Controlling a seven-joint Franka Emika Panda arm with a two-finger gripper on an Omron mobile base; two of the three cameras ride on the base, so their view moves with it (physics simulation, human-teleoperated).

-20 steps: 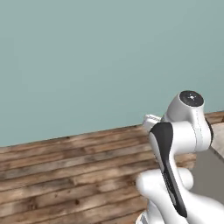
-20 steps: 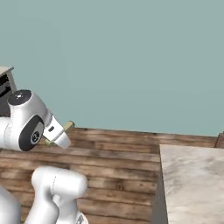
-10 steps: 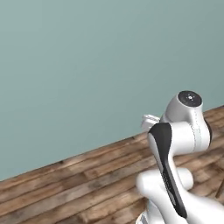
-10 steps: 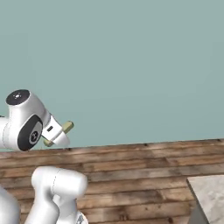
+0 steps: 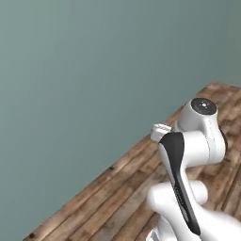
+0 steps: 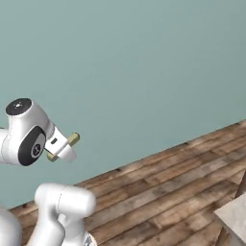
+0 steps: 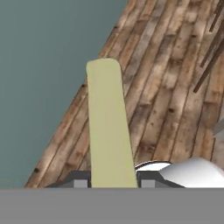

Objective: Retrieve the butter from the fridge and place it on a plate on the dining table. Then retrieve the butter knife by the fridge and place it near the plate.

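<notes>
Butter [image 7: 108, 127] pinched in gripper [image 7: 110, 178], carried up off the floor [image 7: 170, 78].
Detail: pale yellow stick, flat matte face, rounded far end, sticks fwd from between the 2 dark fingertips [image 7: 78, 178], one tip each side, both touching it. Right base view: butter's a small tan nub [image 6: 73, 139] at the hand's tip, in front of teal wall [image 6: 144, 62]. Below it wood plank floor; stone tabletop corner [image 6: 234, 215] at lower right, well apart from butter.

You see a matt pale-yellow butter [image 7: 108, 127] stick, smooth-faced, above a rough, knotty wood-plank floor [image 7: 166, 87].
</notes>
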